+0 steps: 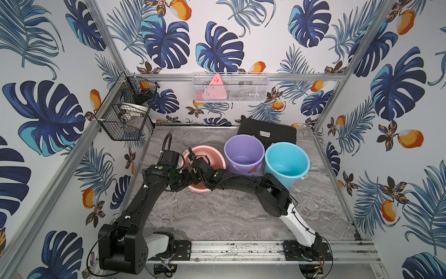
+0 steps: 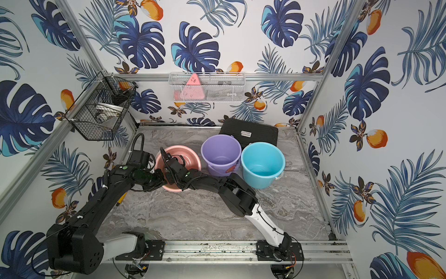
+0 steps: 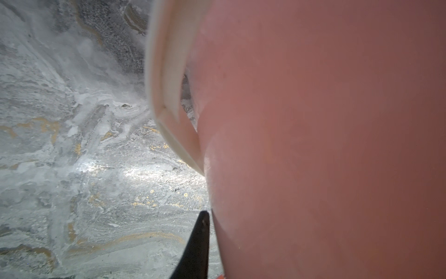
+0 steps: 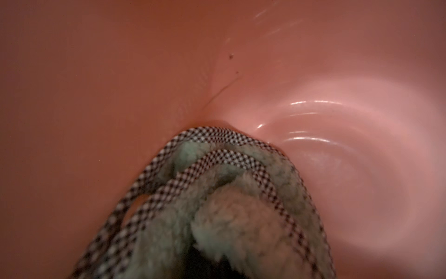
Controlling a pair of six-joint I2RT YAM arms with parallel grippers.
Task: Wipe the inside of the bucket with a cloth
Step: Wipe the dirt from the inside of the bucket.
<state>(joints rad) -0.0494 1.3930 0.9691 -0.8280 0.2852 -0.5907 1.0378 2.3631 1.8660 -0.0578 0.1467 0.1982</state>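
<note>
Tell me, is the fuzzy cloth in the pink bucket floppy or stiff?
Probably floppy: the cloth lies bunched in folds against the wall of the pink bucket. Its fuzzy pile looks light and grippy, so it would likely drag, not slide.

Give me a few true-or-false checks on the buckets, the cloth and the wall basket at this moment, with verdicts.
1. The cloth is inside the pink bucket. True.
2. The purple bucket lies tipped on its side. False: it stands upright, beside the blue bucket.
3. The cloth has a checked border. True.
4. The white wire basket on the back wall is empty. False: a pink triangular thing sits in it.
5. The right arm's jaws are open above the cloth. False: they are shut on it.
</note>
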